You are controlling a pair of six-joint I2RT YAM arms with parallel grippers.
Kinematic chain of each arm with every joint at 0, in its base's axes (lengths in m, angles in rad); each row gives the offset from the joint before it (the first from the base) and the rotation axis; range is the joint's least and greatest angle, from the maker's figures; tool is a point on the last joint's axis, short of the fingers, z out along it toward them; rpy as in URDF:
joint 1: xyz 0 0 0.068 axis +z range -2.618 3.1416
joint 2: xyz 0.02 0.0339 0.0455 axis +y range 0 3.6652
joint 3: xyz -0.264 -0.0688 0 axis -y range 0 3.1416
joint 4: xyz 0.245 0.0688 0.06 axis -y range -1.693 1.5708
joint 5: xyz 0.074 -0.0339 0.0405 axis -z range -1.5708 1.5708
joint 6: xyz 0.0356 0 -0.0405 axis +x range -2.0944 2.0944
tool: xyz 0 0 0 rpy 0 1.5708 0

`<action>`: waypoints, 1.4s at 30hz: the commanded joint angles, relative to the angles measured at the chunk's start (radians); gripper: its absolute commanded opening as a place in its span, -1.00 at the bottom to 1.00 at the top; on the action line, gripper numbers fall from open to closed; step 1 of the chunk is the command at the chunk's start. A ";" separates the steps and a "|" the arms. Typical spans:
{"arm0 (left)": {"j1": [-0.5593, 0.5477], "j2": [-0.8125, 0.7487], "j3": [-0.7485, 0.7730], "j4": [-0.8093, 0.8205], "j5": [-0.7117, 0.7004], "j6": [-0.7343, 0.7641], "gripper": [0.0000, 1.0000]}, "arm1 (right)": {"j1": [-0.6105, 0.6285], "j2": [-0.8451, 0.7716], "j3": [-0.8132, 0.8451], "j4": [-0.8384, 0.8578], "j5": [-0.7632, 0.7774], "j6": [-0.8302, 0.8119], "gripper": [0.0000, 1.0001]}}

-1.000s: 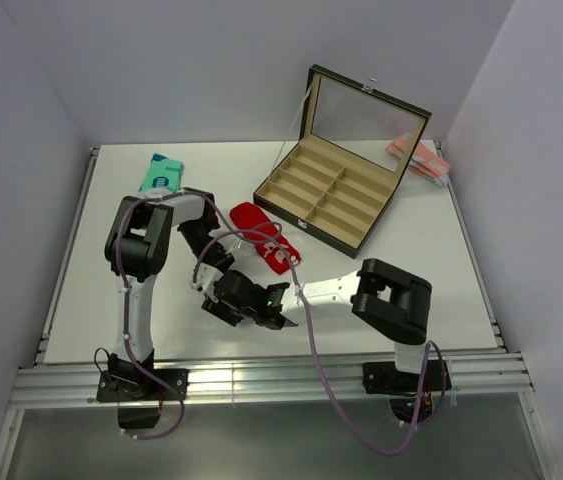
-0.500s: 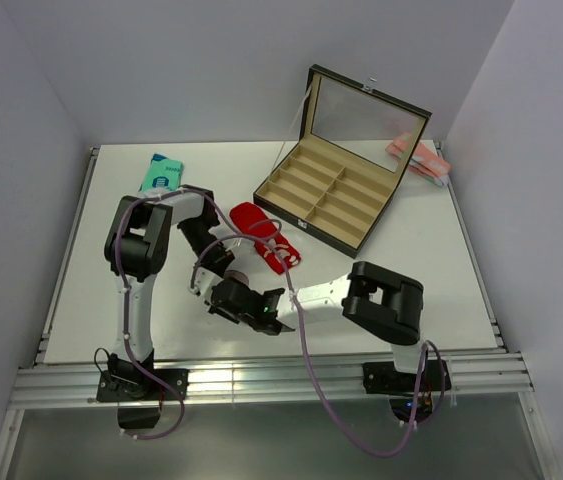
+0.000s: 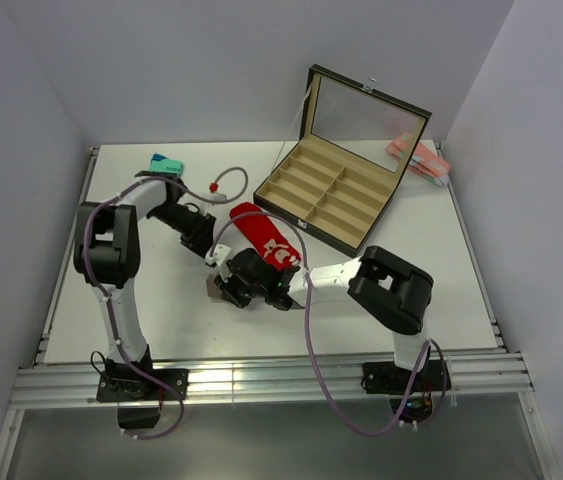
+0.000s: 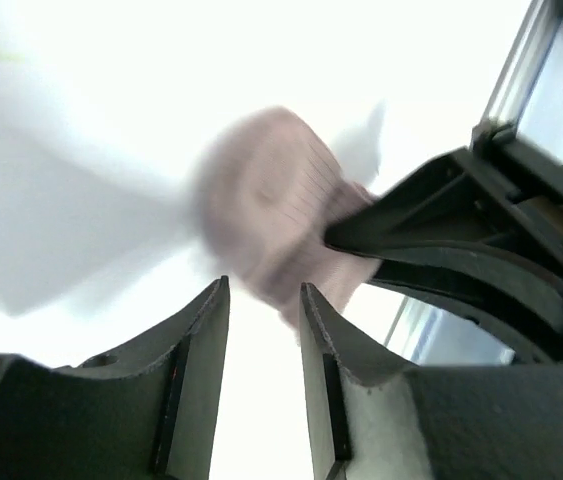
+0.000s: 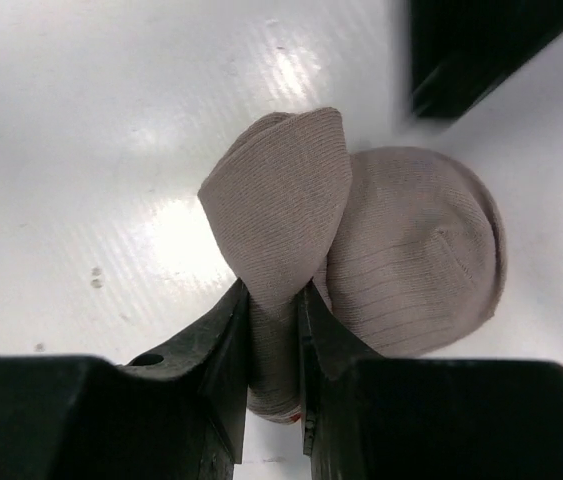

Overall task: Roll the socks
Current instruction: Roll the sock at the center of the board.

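Note:
The red socks (image 3: 259, 230) lie flat on the table, emblem end towards the arms, just behind my right gripper (image 3: 227, 287). That gripper (image 5: 274, 296) is shut on a flap of a pale greyish-pink fabric bundle (image 5: 411, 250), a rounded roll resting on the table (image 3: 218, 289). My left gripper (image 3: 205, 240) is open and empty a short way up and left of the bundle. In the left wrist view it (image 4: 261, 290) points at the blurred bundle (image 4: 261, 210), with the right gripper's black fingers (image 4: 461, 250) beside it.
An open black compartment box (image 3: 333, 200) with its lid up stands at the back right of the socks. A teal sock (image 3: 166, 162) lies at the back left. Pink items (image 3: 416, 155) lie at the far right corner. A cable with a red plug (image 3: 216, 185) arches over the left arm.
My left arm has swung back and left, away from the bundle. My right gripper has closed on the bundle, almost without moving.

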 commanded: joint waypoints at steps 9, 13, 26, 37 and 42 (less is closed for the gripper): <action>0.156 -0.351 -0.248 0.498 0.042 -0.072 -0.17 | -0.172 0.121 0.081 -0.200 -0.487 0.090 -0.78; 0.155 -0.481 -0.386 0.614 -0.009 -0.018 -0.12 | -0.224 0.222 0.232 -0.369 -0.562 0.107 -0.75; -0.060 -0.908 -0.882 1.024 -0.166 0.166 0.17 | -0.328 0.382 0.397 -0.630 -0.813 0.104 -0.73; -0.195 -0.997 -1.069 1.133 -0.195 0.261 0.33 | -0.373 0.439 0.411 -0.636 -0.887 0.122 -0.72; -0.241 -0.992 -1.104 1.180 -0.218 0.267 0.32 | -0.381 0.458 0.437 -0.662 -0.891 0.127 -0.72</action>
